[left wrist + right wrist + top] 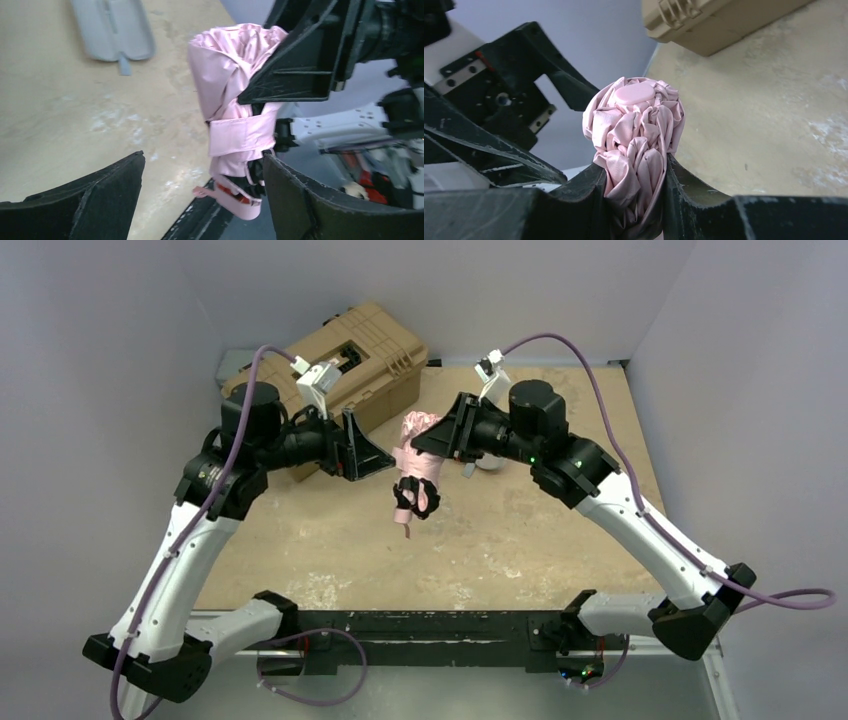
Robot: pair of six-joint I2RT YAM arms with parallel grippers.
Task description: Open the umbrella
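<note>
The pale pink umbrella (pixel 415 468) is folded and held off the table, its small pink handle (pixel 404 517) pointing toward the near edge. My right gripper (pixel 437 440) is shut on the bunched fabric near the top (pixel 634 130), with the pink cap (pixel 635 94) facing its camera. A pink strap (pixel 242 135) is wrapped round the folded canopy (pixel 230 75), and black lining shows above the handle (pixel 245 204). My left gripper (pixel 372 455) is open just left of the umbrella. In its wrist view the gripper (pixel 205 197) has the handle end close to its right finger (pixel 320 205), not clamped.
The tan hard-shell toolbox (pixel 345 365) stands at the back left, behind my left arm, and also shows in the right wrist view (pixel 709 20). A flat grey pouch (pixel 112 30) lies on the tabletop (pixel 520 530) beyond the umbrella. Grey walls enclose the table.
</note>
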